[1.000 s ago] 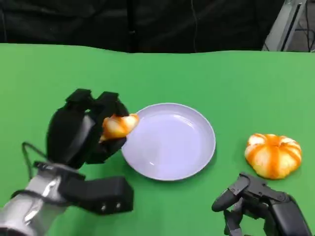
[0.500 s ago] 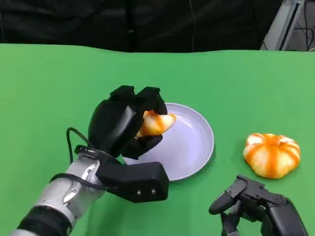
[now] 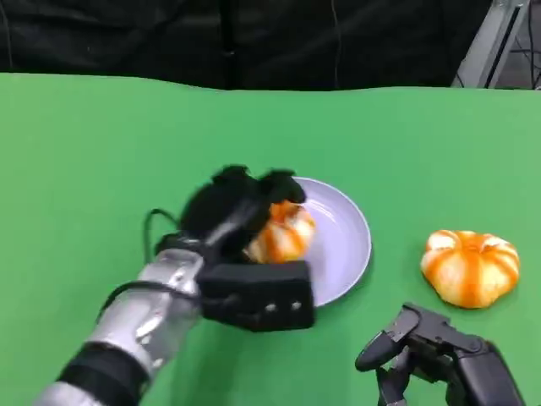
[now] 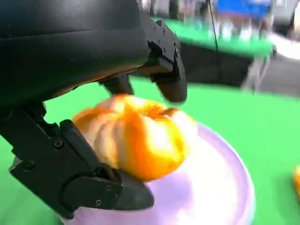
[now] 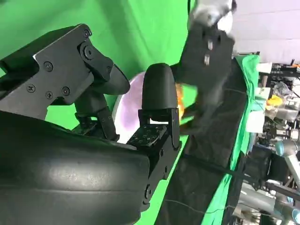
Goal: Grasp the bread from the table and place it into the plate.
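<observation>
- Head view: the left hand [image 3: 232,207] reaches in over the near-left part of the plate [image 3: 347,245]. Its black fingers are opening around a bread [image 3: 283,233], an orange-and-cream ribbed bun. The bread sits over the plate's left half; whether it touches the plate surface I cannot tell from here. A second bun [image 3: 469,266] lies on the green table [image 3: 84,152], well to the right of the plate. The right hand [image 3: 439,359] hovers at the near right, nearer that second bun, fingers loosely bent and holding nothing.
- Left wrist view: the left hand [image 4: 93,108] is letting go of the bread [image 4: 136,136], its fingers [image 4: 166,61] above and a thumb [image 4: 89,192] beneath. The bread is round, with no clear long axis. The plate [image 4: 220,187] lies directly under it, so the release is judged to be straight down, with the fingers opening away from the bun.
- Right wrist view: the right hand's fingers [image 5: 159,89] are apart, with nothing between them. Beyond them a sliver of plate [image 5: 124,105] and the blurred left arm [image 5: 206,51] appear, with a patch of orange bread [image 5: 180,101].
</observation>
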